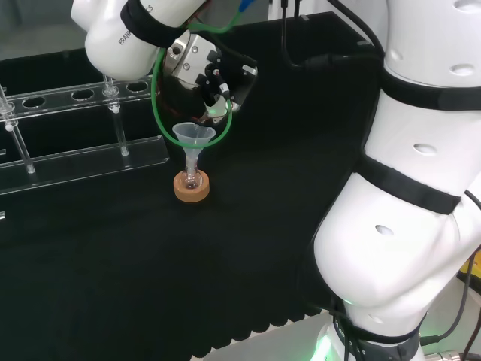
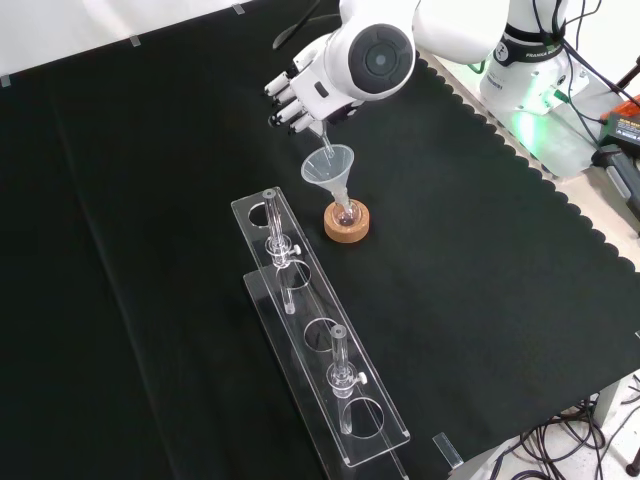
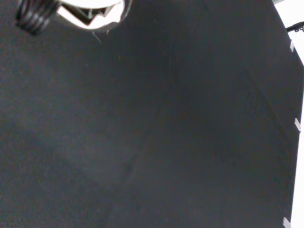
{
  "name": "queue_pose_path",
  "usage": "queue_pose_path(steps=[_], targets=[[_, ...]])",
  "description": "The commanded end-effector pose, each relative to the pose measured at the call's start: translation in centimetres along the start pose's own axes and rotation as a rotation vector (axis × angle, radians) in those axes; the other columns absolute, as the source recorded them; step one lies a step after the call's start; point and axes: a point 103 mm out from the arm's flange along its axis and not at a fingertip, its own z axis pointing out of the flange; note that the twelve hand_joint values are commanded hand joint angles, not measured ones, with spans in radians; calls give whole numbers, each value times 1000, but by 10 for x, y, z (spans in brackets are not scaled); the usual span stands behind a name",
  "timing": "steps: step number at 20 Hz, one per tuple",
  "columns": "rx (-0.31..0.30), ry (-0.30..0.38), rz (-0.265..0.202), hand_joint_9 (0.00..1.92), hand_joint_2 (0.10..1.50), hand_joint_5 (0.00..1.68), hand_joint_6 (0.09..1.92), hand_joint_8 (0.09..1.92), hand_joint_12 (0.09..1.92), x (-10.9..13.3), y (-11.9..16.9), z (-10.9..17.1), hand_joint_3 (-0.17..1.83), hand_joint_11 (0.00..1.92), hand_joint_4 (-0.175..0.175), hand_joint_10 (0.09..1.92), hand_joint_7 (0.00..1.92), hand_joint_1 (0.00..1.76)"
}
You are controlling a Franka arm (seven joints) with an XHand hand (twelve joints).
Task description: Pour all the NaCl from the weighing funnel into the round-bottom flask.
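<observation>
The robot hand (image 2: 297,95) hangs over the middle of the counter (image 2: 480,260), fingers (image 2: 283,100) curled together around something clear and slim that slants down out of them. That would be the weighing funnel (image 2: 320,135), though it is glass-clear and hard to make out, and whether any salt sits in it cannot be told. Its lower end dips into the wide mouth of a clear cone funnel (image 2: 329,166) just below the robot hand. That cone funnel stands upright, its stem down in the neck of the small round flask (image 2: 346,212), and the flask sits on a cork ring (image 2: 346,222) directly beneath the fingers. From the head view, the robot hand (image 1: 207,71) is above and just behind the cone funnel (image 1: 194,136), with the cork ring (image 1: 192,186) under it on the black cloth. Beside the robot hand, nearer the front camera, one clear two-level rack stands along the counter with upright glass tubes (image 2: 272,222) in it.
</observation>
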Motion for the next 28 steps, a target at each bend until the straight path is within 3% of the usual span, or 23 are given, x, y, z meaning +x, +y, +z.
queue_pose_path(steps=[1,21,28], targets=[[-7,-22,0,919,660,1173,884,642,1139,0,0,-2,734,694,175,402,559,1103],[-18,-120,10,911,660,1173,884,638,1138,2,-4,-10,735,686,175,401,543,1103],[-25,-185,15,906,660,1172,885,637,1138,6,-8,-17,735,680,175,400,539,1103]])
